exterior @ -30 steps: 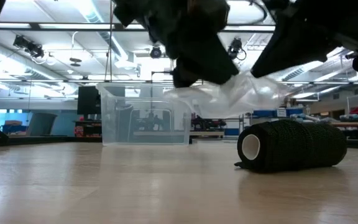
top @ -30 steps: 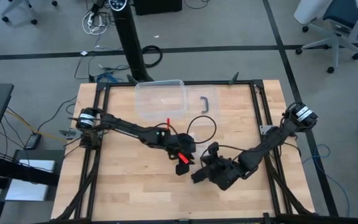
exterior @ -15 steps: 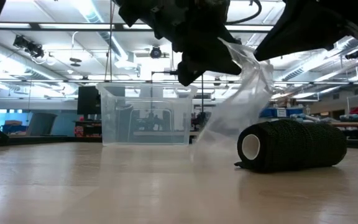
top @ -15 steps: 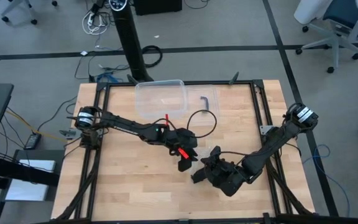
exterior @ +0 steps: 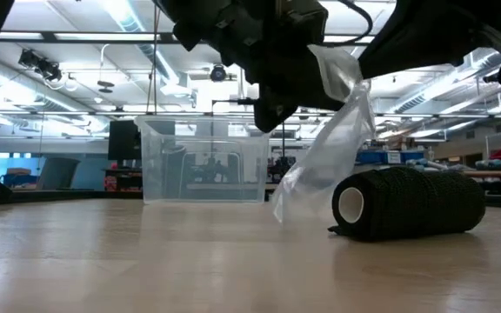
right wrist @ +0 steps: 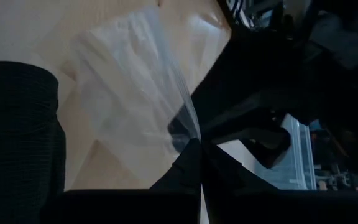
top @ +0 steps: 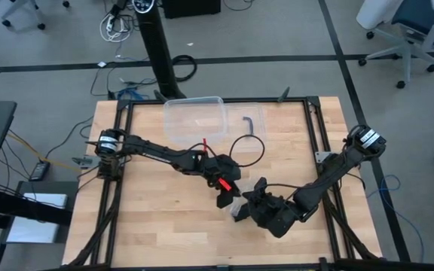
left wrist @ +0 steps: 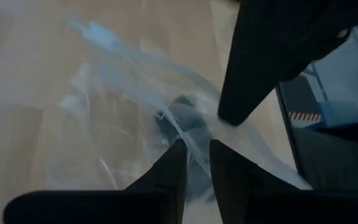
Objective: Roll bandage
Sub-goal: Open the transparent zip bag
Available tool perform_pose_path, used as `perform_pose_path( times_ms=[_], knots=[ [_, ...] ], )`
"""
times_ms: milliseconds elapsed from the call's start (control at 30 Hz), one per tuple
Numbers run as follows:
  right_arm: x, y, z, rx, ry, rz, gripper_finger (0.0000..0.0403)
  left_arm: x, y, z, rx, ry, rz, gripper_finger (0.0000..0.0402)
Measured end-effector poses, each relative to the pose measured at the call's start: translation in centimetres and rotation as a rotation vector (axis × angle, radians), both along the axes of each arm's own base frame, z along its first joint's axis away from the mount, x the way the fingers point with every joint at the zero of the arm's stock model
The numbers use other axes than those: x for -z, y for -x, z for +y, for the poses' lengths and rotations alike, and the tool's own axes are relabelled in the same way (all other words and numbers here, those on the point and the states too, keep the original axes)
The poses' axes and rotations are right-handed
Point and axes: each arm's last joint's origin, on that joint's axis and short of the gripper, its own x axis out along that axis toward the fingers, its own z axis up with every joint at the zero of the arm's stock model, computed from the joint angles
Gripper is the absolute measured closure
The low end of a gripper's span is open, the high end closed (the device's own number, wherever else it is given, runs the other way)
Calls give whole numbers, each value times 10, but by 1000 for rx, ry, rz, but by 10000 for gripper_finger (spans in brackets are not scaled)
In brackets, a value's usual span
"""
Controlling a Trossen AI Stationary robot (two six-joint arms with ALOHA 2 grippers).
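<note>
- We judge the rolling done: the bandage (exterior: pixel 407 203) lies as a roll on the counter (exterior: pixel 146 261), at about 5 o'clock from centre.
- Only the right end effector (right wrist: pixel 201 152) pinches the plastic bag (exterior: pixel 329 148).
- Next, we think the bag must open for the roll.

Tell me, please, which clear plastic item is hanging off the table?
The clear plastic bag, pinched by the right gripper; the clear plastic box rests on the table.

bandage (exterior: pixel 407 204): matte black cloth | bag (exterior: pixel 324 152): crinkly clear plastic (glossy) | table (exterior: pixel 146 261): smooth wood
</note>
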Motion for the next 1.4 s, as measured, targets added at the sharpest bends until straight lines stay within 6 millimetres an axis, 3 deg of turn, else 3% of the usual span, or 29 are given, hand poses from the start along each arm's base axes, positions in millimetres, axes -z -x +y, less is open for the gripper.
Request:
perform_pose_path(
  times_ms=[233, 500, 833, 1233, 1400],
  knots=[
    [0, 0, 0, 1, -12, 0, 403, 1, 5, 4, -25, -59, 43, 393],
    [3, 3, 2, 0, -111, 24, 403, -24, 22, 11, -57, -153, 61, 400],
    [6, -1, -5, 66, -290, 38, 395, -63, 38, 10, -120, -258, -53, 401],
    [3, -4, -2, 75, -374, -18, 311, -52, 37, -9, -211, -463, -36, 401],
    [-12, -2, 4, 74, -370, -78, 297, -45, 34, -14, -244, -507, -28, 401]
  ],
)
